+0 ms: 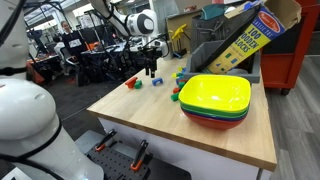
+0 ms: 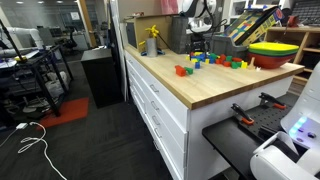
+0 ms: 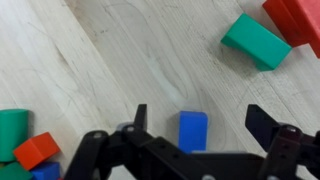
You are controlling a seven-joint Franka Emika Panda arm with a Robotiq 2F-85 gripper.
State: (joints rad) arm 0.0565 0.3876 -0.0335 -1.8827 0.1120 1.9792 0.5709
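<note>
Lower left in the wrist view, loose blocks (image 3: 30, 150) lie aside. Bottom centre, the fingers (image 3: 139, 120) stand wide, straddling the blue block (image 3: 193, 128) on the desk (image 3: 110, 60) with room either side. Upper right, a green block (image 3: 257, 40) lies clear.

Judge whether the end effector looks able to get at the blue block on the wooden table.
Probably yes: the end effector is open, its fingers stand either side of the blue block, with bare table around it. The green block lies well apart.
</note>
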